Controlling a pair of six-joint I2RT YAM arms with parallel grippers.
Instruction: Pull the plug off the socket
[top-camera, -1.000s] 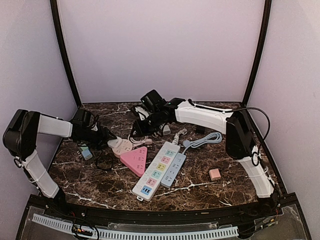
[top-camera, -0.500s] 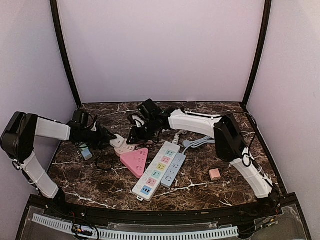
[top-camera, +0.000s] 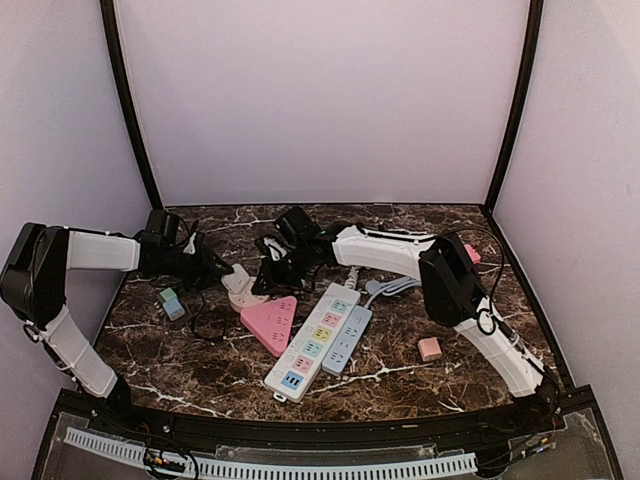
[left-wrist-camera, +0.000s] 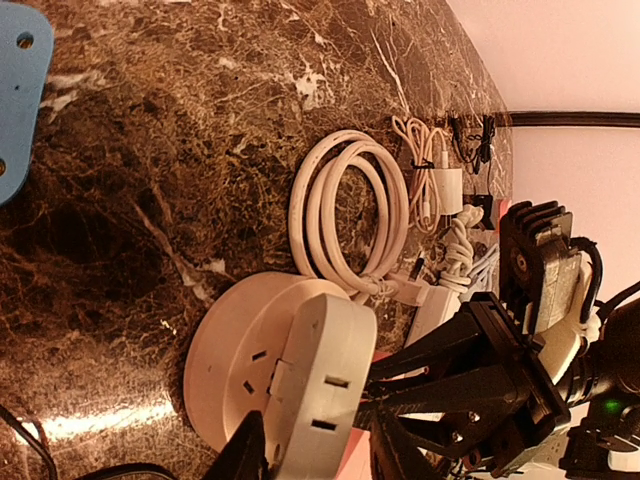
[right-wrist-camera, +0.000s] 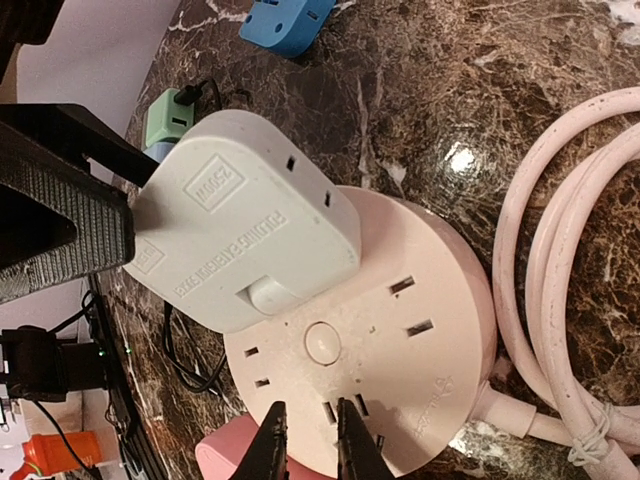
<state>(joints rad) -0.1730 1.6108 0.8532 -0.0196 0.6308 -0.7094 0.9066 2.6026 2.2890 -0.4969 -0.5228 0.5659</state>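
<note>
Ref. condition: the plug (right-wrist-camera: 240, 215), a pale rounded block, is seated in the face of the round socket (right-wrist-camera: 410, 340). The socket lies flat on the bench (top-camera: 400, 385), left of centre, just beyond the pink triangular strip (top-camera: 270, 322). The plug sits off-centre on the disc, toward the L arm, w/ one end overhanging the rim. Its long axis runs roughly across the bench, from L arm to R arm. L jaws: enter from the L side and stand by the plug's two long flanks at the overhanging end. The L wrist view shows a finger (left-wrist-camera: 248, 452) on each side of the block w/ the jaws still part open, so a hold on the plug can't be confirmed. R jaws: narrow, tips over the disc's rim on the side away from the plug, next to the pink strip. Whether they pinch the rim or only bear down on it cannot be told. Key relation: the two sets of jaws face each other along the plug's long axis, plug at L, socket under R. The pins enter the disc face, so extraction dir. is prob. normal to that face, i.e. up off the bench, not along the axis. Req.: R to pin the disc down while L lifts straight. A sideways pull would likely drag the disc and its coiled cord (left-wrist-camera: 345, 215) along. L arm is nearer the plug.
</note>
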